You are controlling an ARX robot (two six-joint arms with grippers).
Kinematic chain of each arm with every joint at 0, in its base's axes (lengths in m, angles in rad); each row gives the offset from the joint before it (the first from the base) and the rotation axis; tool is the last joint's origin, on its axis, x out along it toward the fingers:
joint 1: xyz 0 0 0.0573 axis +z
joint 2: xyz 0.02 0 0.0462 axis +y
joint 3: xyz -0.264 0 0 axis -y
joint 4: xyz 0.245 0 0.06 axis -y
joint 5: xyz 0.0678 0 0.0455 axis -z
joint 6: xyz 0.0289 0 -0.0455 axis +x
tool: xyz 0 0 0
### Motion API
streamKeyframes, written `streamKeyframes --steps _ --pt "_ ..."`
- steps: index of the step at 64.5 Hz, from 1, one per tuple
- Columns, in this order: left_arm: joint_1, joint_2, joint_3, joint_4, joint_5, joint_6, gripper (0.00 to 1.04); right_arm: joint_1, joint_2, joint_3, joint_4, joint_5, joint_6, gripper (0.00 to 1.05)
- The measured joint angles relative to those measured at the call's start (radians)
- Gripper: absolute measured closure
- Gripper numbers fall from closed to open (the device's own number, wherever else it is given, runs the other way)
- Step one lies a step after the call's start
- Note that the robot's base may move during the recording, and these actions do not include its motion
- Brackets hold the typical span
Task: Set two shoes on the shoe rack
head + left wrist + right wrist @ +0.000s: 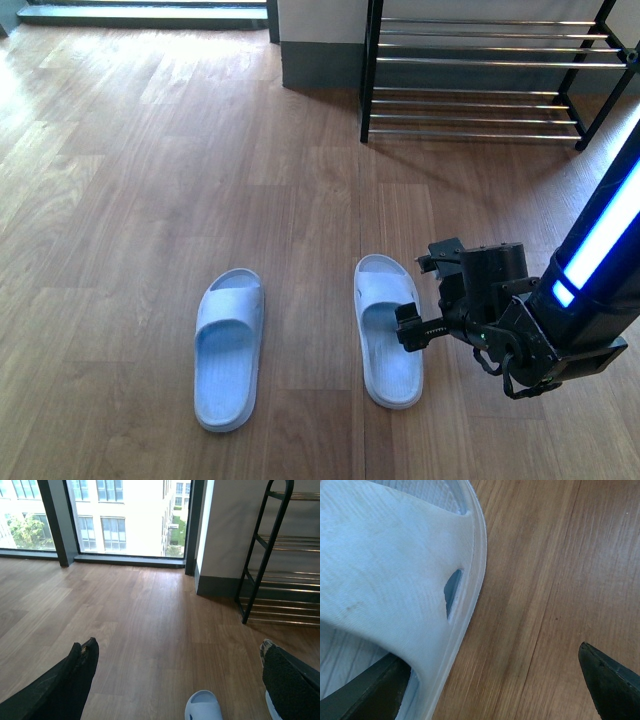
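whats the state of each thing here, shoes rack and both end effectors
left slide: flat on floor, untouched
right slide: flat on floor, not gripped yet
shoe rack: standing upright, no shoes on visible rods
left end effector: open, holding nothing
right end effector: open, straddling right slide's side

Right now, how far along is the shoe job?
Done: nothing; the left slide and right slide both lie on the floor, away from the shoe rack. In hand: the right gripper has open fingers straddling the right slide's edge, not closed. Remaining: grasp, carry and rack both.
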Motion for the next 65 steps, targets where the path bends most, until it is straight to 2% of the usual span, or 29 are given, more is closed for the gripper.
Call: streamKeyframes --steps 9,12,49,60,65 --pt "0.0 0.0 0.0 0.0 0.0 0.0 0.09 -0.006 0.038 0.061 -0.028 -0.008 0.002 0.09" --pt "0.0 0.0 0.0 0.0 0.0 0.0 0.09 -0.008 0.047 0.074 -0.032 -0.008 0.005 0.14" --pt "0.0 0.0 0.0 0.0 0.0 0.0 0.09 0.008 0.051 0.072 -0.034 -0.082 0.066 1.02" --pt "0.0 0.0 0.0 0.0 0.0 0.0 0.09 0.008 -0.032 -0.052 0.04 -0.075 0.107 1.03" --pt "0.0 0.0 0.0 0.0 0.0 0.0 0.09 0.0 -0.145 -0.189 0.121 -0.04 0.136 1.03"
